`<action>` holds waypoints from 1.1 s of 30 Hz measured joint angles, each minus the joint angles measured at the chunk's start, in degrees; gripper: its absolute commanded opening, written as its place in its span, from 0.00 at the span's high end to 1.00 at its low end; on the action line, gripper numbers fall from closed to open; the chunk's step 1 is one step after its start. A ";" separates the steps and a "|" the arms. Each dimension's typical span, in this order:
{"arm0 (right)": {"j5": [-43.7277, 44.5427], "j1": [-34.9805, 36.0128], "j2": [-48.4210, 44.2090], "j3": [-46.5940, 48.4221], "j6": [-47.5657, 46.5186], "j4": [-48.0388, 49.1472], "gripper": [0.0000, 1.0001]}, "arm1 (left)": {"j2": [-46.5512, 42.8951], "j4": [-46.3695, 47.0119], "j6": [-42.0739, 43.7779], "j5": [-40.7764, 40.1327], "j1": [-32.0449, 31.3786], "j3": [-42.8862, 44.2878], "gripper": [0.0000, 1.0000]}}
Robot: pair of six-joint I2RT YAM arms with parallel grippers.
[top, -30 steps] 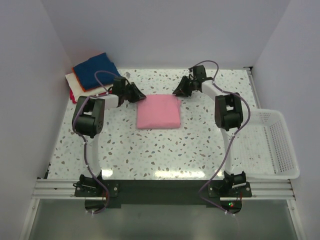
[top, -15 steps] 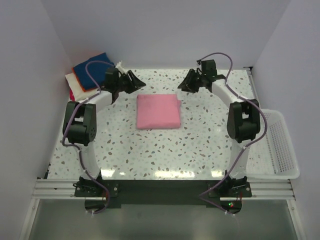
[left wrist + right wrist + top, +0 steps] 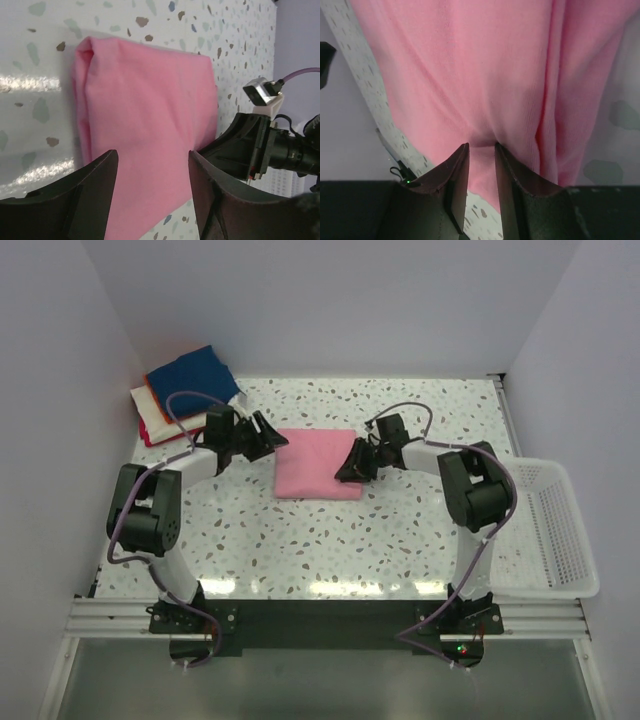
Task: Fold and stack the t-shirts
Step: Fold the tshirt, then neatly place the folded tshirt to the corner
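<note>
A pink t-shirt (image 3: 315, 465), folded into a rectangle, lies on the speckled table (image 3: 300, 540). My left gripper (image 3: 272, 436) hovers at its left edge with the jaws open; in the left wrist view the pink t-shirt (image 3: 150, 90) lies just beyond the left gripper (image 3: 152, 154). My right gripper (image 3: 350, 466) rests on the shirt's right edge. In its wrist view the right gripper (image 3: 480, 146) has a narrow gap between the jaws, and the tips press into the puckered pink t-shirt (image 3: 470, 65). More folded t-shirts, navy on top (image 3: 190, 375), are stacked at the back left.
A white mesh basket (image 3: 550, 530) hangs off the table's right side. Orange, white and red layers (image 3: 150, 420) show under the navy one. White walls close in the back and both sides. The right gripper's body (image 3: 250, 145) shows in the left wrist view.
The right gripper came forward to the pink shirt's right edge, and the left gripper rose by its left edge. The left jaws opened wider.
</note>
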 measured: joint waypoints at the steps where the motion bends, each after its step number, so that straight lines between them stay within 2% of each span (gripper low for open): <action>1: -1.51 -0.87 0.00 -0.83 0.42 1.27 0.67 | -0.46 -1.25 0.33 -0.59 0.00 -0.68 0.33; 7: -4.59 -3.65 -0.13 -2.27 0.42 3.56 0.67 | -2.21 -6.47 2.97 -3.91 0.00 -2.43 0.25; 13: -5.11 -3.87 -0.13 -1.97 -0.42 3.21 0.66 | -1.95 -11.61 6.34 -4.55 0.00 -2.40 0.23; 19: -4.87 -3.87 -0.24 -0.17 -1.46 0.90 0.62 | 1.29 -12.59 7.82 -3.89 -0.28 -2.40 0.22; 24: -0.48 -3.91 -3.41 0.87 -3.19 -3.39 0.61 | 3.56 -10.84 7.98 -1.66 -0.94 -0.87 0.22; 27: 3.41 -3.98 -7.58 0.90 -4.39 -6.14 0.57 | 4.66 -10.23 8.09 -1.09 -1.36 0.04 0.22; 33: 11.50 -4.20 -13.29 2.40 -6.49 -10.05 0.54 | 6.75 -10.29 8.24 -2.45 -3.26 2.84 0.24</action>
